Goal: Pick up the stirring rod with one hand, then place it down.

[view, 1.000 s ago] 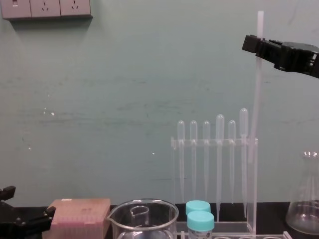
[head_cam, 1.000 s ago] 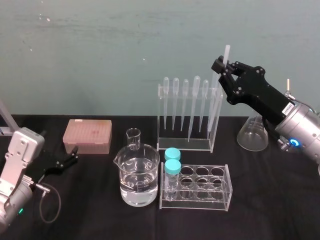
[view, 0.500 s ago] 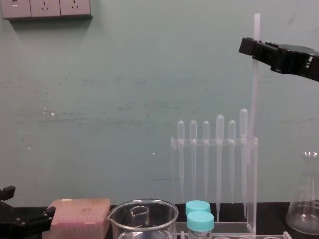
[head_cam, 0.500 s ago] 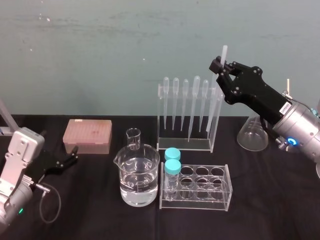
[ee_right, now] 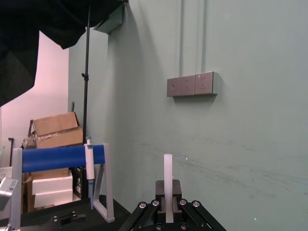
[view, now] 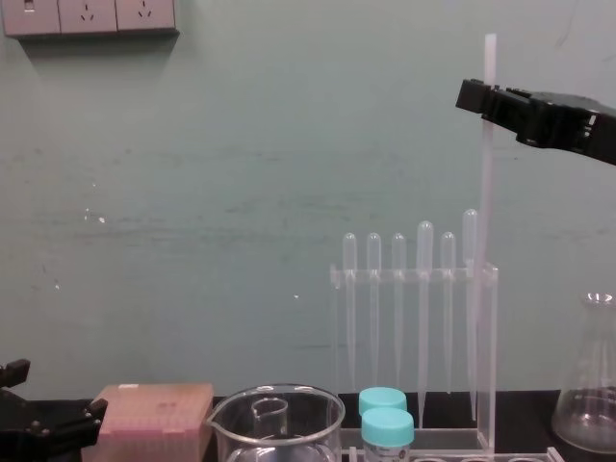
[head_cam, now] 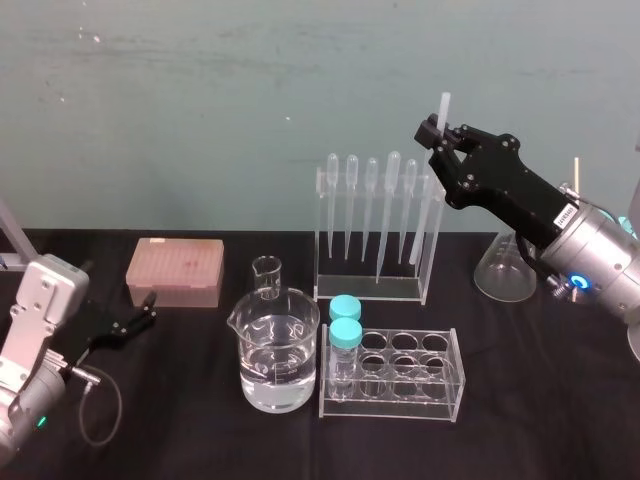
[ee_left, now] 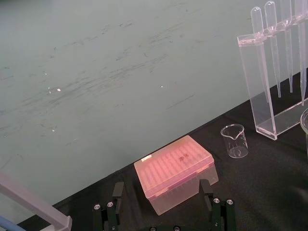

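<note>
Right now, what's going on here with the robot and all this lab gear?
The right gripper is shut on the stirring rod near its top end, holding it upright at the right end of the pipette rack. Whether the rod's lower tip touches anything is unclear. The left gripper sits open and low on the left, beside the pink tip box.

A scuffed pale green wall (head_cam: 200, 120) stands behind the black-covered table (head_cam: 200, 430), with a row of wall sockets (view: 89, 16) mounted high up. Elsewhere in the room, stacked cardboard boxes (ee_right: 52, 131) sit near a black drape (ee_right: 43, 24).
</note>
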